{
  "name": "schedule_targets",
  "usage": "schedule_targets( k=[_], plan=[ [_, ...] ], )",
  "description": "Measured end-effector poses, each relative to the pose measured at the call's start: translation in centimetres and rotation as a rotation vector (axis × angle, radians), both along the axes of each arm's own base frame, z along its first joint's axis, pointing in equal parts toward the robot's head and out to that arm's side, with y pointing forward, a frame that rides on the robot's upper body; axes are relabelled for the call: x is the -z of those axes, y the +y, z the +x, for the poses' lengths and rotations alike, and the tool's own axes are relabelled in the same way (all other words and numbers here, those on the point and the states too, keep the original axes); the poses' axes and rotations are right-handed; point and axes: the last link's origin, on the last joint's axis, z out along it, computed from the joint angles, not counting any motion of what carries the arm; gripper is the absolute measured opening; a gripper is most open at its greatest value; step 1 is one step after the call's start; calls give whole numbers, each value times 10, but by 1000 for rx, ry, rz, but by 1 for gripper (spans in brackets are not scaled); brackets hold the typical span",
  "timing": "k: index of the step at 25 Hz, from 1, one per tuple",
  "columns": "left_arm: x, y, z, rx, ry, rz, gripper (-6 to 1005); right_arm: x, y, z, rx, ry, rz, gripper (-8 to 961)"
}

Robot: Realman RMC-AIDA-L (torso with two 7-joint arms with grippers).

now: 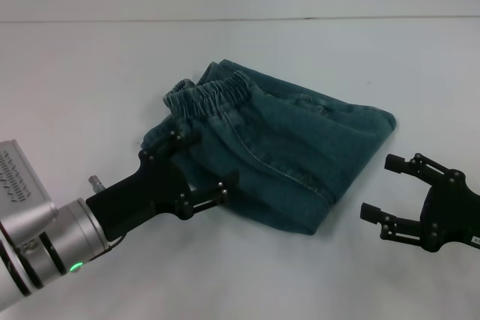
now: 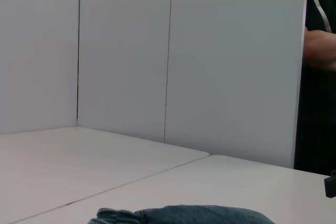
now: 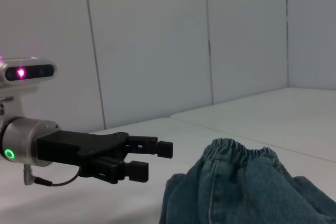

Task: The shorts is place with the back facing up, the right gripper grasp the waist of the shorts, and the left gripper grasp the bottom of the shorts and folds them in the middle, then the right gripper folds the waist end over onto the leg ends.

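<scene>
The blue denim shorts (image 1: 285, 140) lie folded in a compact bundle at the table's middle, with the elastic waistband (image 1: 214, 95) on top at the far left. My left gripper (image 1: 206, 161) is open at the bundle's near-left edge, its fingers spread over the cloth and holding nothing. In the right wrist view the left gripper (image 3: 160, 160) hovers just beside the shorts (image 3: 252, 187). My right gripper (image 1: 384, 186) is open near the front right, apart from the shorts. The left wrist view shows only a strip of the shorts (image 2: 184, 216).
The white table (image 1: 90, 73) runs back to white wall panels (image 2: 126, 51). A seam (image 2: 131, 182) crosses the tabletop. A person in dark clothes (image 2: 317, 77) stands past the table's right side.
</scene>
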Motion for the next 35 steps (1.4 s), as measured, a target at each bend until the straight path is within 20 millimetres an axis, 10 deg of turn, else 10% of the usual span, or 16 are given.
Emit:
schedule_targets(
  k=[35],
  plan=[
    [5,-1,1,-4,9,-8,934,8,0,0,4,3,5,957]
  ],
)
